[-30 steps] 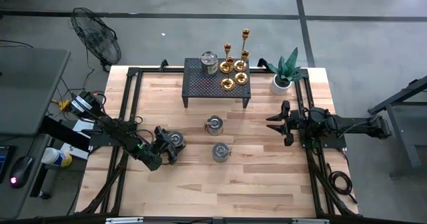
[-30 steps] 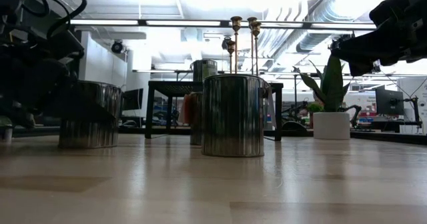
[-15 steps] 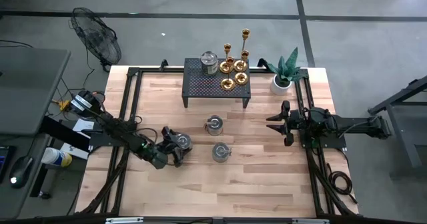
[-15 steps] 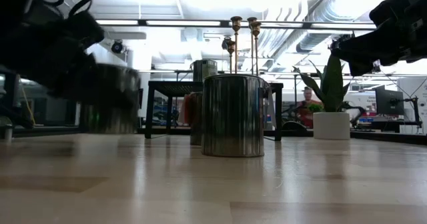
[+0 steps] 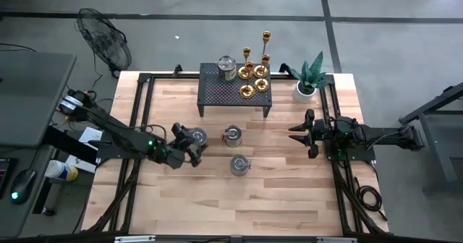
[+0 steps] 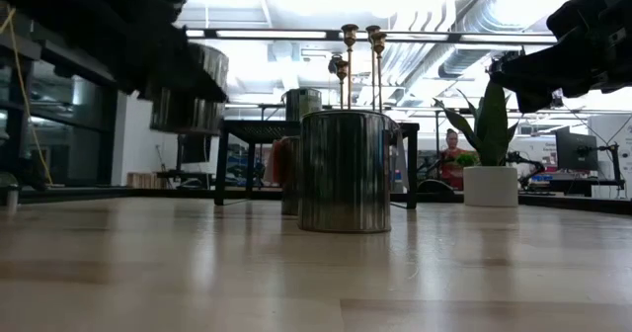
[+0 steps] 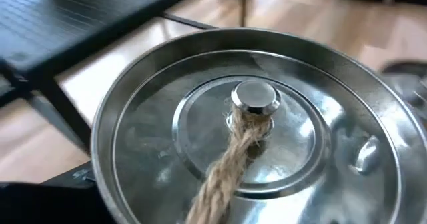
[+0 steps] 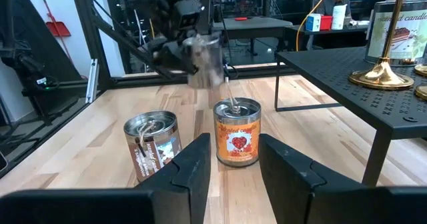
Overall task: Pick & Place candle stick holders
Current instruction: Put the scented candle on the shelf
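Observation:
Several gold candle stick holders [image 5: 253,73] stand by their round bases on a black perforated stand [image 5: 210,91] at the table's far middle. One base also shows in the right wrist view [image 8: 383,74]. My left gripper [image 5: 187,146] is left of the table's middle, shut on a silver tin can [image 5: 195,136] that hangs above the table in the low view [image 6: 188,90]. My right gripper [image 5: 300,133] is open and empty at the table's right side, well short of the stand. My left gripper holds the silver tin can from the table's left side. The can's lid [image 7: 253,117], with its knob and rope, fills the wrist view and hides the fingers, so which part they are on cannot be told. The can is lifted clear of the table, nearly upright.
Two more tin cans [image 5: 232,135] [image 5: 239,165] stand on the table's middle, close to the right of the held can. Another tin [image 5: 226,67] stands on the stand beside the holders. A potted plant [image 5: 307,80] is at the far right. A person shows in the room behind [image 6: 454,149].
My left gripper has lifted the silver tin can off the table. It has carried the can up and toward the table's right and far edges, closer to the middle tins and the stand. The can is now clear of the table.

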Robot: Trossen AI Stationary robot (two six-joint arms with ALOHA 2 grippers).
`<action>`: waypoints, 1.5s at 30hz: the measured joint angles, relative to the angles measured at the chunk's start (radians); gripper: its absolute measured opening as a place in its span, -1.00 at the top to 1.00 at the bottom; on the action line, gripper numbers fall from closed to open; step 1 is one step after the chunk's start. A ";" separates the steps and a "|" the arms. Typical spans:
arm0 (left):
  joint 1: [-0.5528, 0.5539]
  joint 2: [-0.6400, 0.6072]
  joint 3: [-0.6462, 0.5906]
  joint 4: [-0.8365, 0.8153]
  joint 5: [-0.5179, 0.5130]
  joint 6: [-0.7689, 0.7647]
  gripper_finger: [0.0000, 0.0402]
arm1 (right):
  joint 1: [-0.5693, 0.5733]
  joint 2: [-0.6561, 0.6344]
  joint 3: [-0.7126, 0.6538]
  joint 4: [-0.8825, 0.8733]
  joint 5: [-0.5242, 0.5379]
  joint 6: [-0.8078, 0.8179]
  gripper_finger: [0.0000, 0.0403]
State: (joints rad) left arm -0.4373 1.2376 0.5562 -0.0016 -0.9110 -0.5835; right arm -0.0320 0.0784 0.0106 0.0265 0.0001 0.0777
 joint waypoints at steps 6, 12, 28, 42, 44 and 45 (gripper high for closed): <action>0.095 -0.036 0.071 -0.063 -0.017 0.044 -0.77 | 0.000 0.000 0.000 0.000 0.000 0.000 0.42; 0.188 -0.045 0.151 -0.060 -0.014 0.168 -0.77 | 0.000 0.000 0.000 0.000 0.000 0.000 0.42; 0.581 -0.045 0.237 -0.031 0.518 0.527 -0.77 | 0.000 0.000 0.000 0.000 0.000 0.000 0.42; 0.990 -0.042 0.236 0.062 1.177 0.716 -0.77 | 0.000 0.000 0.000 0.000 0.000 0.000 0.42; 1.030 -0.033 0.237 0.068 1.208 0.738 -0.77 | 0.000 0.000 0.000 0.000 0.000 0.000 0.42; 1.048 -0.028 0.237 0.070 1.213 0.750 -0.77 | 0.000 0.000 0.000 0.000 0.000 0.000 0.42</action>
State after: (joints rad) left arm 0.6102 1.2097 0.7929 0.0680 0.3025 0.1664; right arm -0.0321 0.0784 0.0105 0.0265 -0.0001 0.0778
